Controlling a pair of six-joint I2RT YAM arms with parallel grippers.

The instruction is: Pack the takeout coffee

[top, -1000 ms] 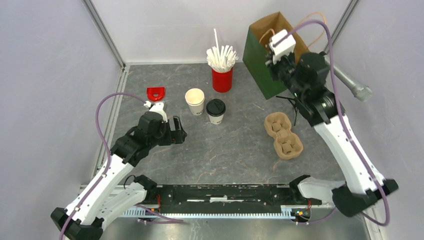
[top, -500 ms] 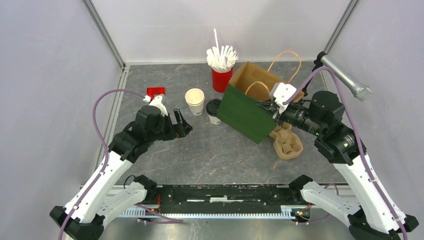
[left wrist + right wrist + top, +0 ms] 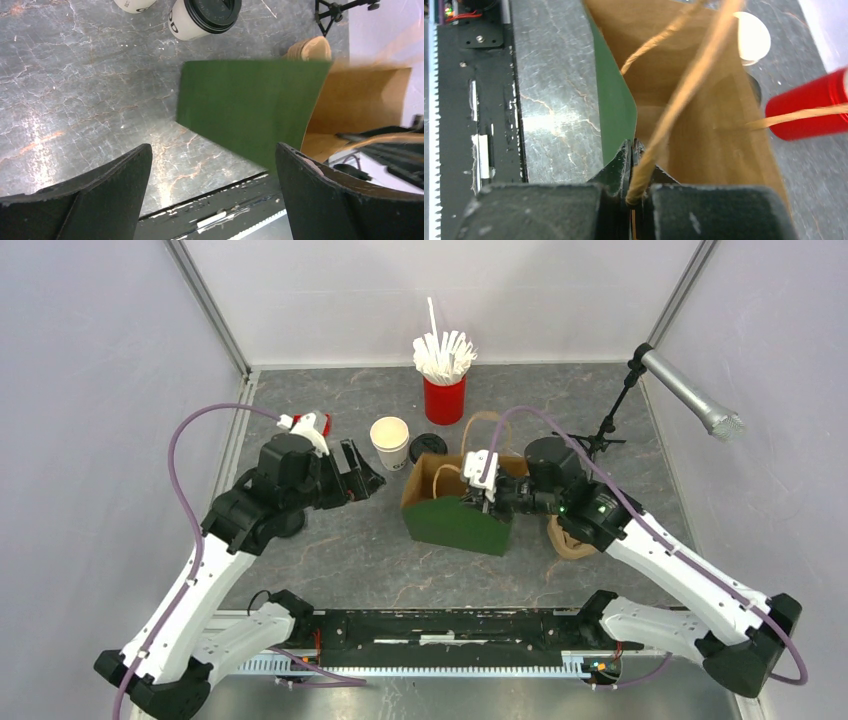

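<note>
Read as a clock with the arm bases at 6, the grey marbled table [image 3: 330, 550] has an open green paper bag with a brown inside [image 3: 452, 523] standing near its centre, mouth upward. The right gripper [image 3: 487, 489] reaches in from 3 o'clock. It is clenched on the bag's near rim, pinching the green wall together with one of the tan twine handles [image 3: 684, 90].

The takeout coffee, a small cream-white paper cup with dark print and a round black plastic lid [image 3: 202, 15], stands upright on the table at 12 o'clock of the bag. From above only part of its lid shows past the bag's far rim. The left wrist view shows a strip of bare table between cup and bag, so the two are near but apart.

The left gripper [image 3: 357, 471] hangs at 9 o'clock of the bag, its jaws spread wide with nothing between them, facing the bag's green side.

A lidless stack of white paper cups [image 3: 390, 441] stands just beside the coffee at its 9 o'clock. A red cup full of white straws [image 3: 444, 398] stands at the coffee's 12 o'clock. A brown moulded pulp cup carrier [image 3: 566, 542] lies at 3 o'clock of the bag, mostly hidden under the right arm. A silver microphone on a black stand [image 3: 690, 395] rises at the table's 2 o'clock.
</note>
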